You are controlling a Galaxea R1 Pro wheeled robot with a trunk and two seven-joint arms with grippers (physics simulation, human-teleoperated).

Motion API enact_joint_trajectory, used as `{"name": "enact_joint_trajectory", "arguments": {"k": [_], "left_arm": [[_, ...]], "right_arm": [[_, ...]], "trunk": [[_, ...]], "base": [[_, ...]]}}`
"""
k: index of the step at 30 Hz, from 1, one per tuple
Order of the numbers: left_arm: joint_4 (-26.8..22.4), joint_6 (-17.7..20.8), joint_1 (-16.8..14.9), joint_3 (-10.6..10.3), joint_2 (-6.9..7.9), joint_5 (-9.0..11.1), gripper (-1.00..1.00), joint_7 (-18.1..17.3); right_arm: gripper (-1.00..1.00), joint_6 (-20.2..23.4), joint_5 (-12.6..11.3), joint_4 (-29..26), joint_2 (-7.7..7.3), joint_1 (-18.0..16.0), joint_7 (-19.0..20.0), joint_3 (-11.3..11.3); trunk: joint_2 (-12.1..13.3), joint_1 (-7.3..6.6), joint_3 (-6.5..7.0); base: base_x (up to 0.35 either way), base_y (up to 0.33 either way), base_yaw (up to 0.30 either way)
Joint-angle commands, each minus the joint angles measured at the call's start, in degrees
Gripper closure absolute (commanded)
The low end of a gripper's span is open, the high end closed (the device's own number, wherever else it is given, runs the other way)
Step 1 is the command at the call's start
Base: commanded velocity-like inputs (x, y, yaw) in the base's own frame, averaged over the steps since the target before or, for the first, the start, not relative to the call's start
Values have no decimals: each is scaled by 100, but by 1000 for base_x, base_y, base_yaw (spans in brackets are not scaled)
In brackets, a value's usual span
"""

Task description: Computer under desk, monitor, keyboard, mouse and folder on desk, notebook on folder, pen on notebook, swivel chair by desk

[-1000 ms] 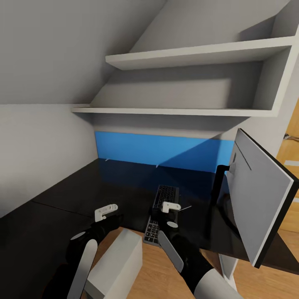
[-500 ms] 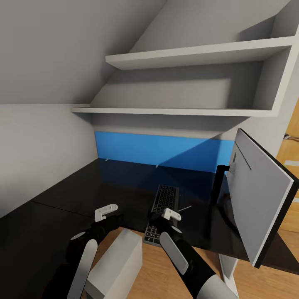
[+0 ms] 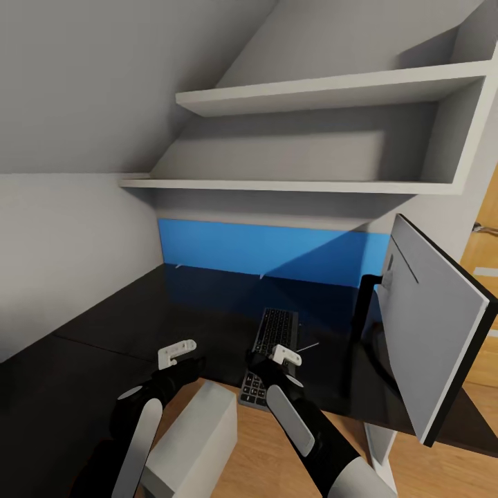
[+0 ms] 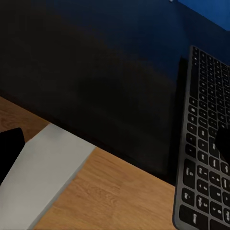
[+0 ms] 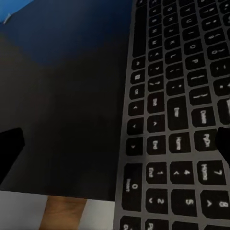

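The keyboard [image 3: 275, 328] lies lengthwise on the glossy black desk [image 3: 138, 325], its near end jutting past the front edge. My right gripper [image 3: 285, 355] hovers open just above that near end, and the keyboard [image 5: 177, 96] spreads under its fingers [image 5: 9, 151]. My left gripper [image 3: 177, 351] is open too, above the desk's front edge to the left. Below it stands the light grey computer [image 3: 197, 436] on the floor. The monitor [image 3: 432, 325] stands at the desk's right end, its grey back turned to me. Swivel chair, folder, notebook and mouse are out of view.
Two white wall shelves [image 3: 311, 93] hang above the desk under a sloped ceiling. A blue panel [image 3: 270, 249] runs along the desk's back. Wooden floor [image 3: 256, 449] lies in front, and a wooden door [image 3: 484, 266] is at far right.
My right gripper has drawn back along the keyboard toward its near end. The keyboard, the left gripper and the view have stayed put.
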Motion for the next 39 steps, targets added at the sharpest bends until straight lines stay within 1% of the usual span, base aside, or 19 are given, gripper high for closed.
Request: {"name": "enact_joint_trajectory", "arguments": {"k": [1, 25, 39], "left_arm": [[-7, 17, -4, -3, 0, 60, -100, 52], [-7, 17, -4, -10, 0, 69, -100, 48], [-28, 25, -4, -34, -14, 69, -100, 34]], "right_arm": [[-100, 20, -21, -9, -1, -5, -39, 9], [-100, 20, -20, -10, -3, -5, -39, 12], [-100, 19, -13, -10, -2, -5, -39, 15]], "trunk": [[-4, 0, -7], [-4, 0, -7], [-4, 0, -7]], "base": [[-77, 0, 0], [-209, 0, 0], [-37, 0, 0]]}}
